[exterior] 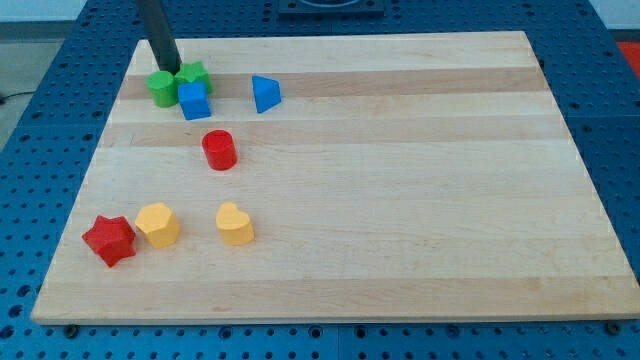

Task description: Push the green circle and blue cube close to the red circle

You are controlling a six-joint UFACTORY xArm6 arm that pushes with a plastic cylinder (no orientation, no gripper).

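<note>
The rod's tip (169, 69) had nothing to grab with; it was just a plain dark stick that held nothing. It touched the top of the green circle (160, 87). The blue cube (194, 101) sat right beside that circle, touching a green star (193, 74). The red circle (219, 150) stood a little below them on the wooden board (400, 200).

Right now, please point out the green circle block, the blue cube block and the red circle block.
green circle block (161, 87), camera view, on its top face.
blue cube block (195, 101), camera view, on its front face.
red circle block (219, 150), camera view, on its curved side.
</note>
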